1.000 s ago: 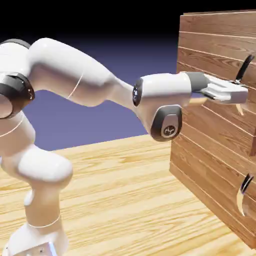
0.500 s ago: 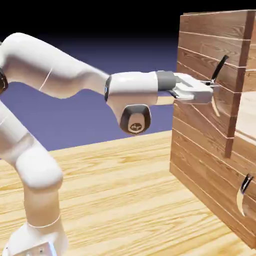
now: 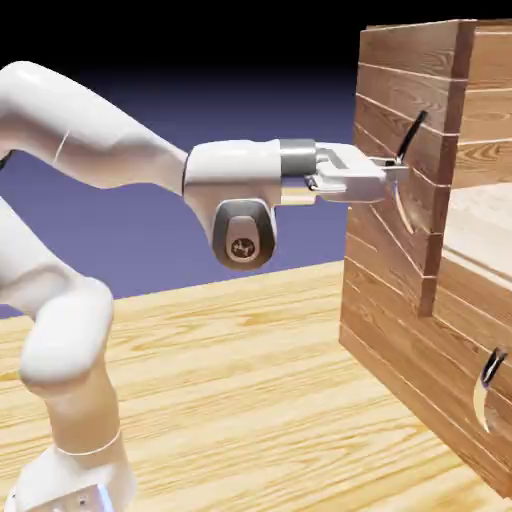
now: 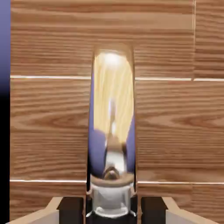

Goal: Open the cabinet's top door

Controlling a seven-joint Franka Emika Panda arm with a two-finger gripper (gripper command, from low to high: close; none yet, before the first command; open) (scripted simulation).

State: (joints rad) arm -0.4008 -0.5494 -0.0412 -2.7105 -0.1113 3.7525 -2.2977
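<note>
The fingers (image 3: 393, 172) were pinched on the slim handle (image 3: 408, 138) of the top door (image 3: 400, 170), which stood partly swung out from the cabinet (image 3: 400, 340) toward the arm. The handle's long axis ran upright and slightly tilted, square across the fingers. Open air above the table (image 3: 230, 380) left room for pulling farther back.

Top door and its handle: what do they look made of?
Top door: reddish-brown wood planks, matte, with visible grain and pale seams. Handle: looks like polished metal, since it mirrors the pale wood and the blue backdrop; it reads dark in the exterior view. The gripper is shut on it.
</note>
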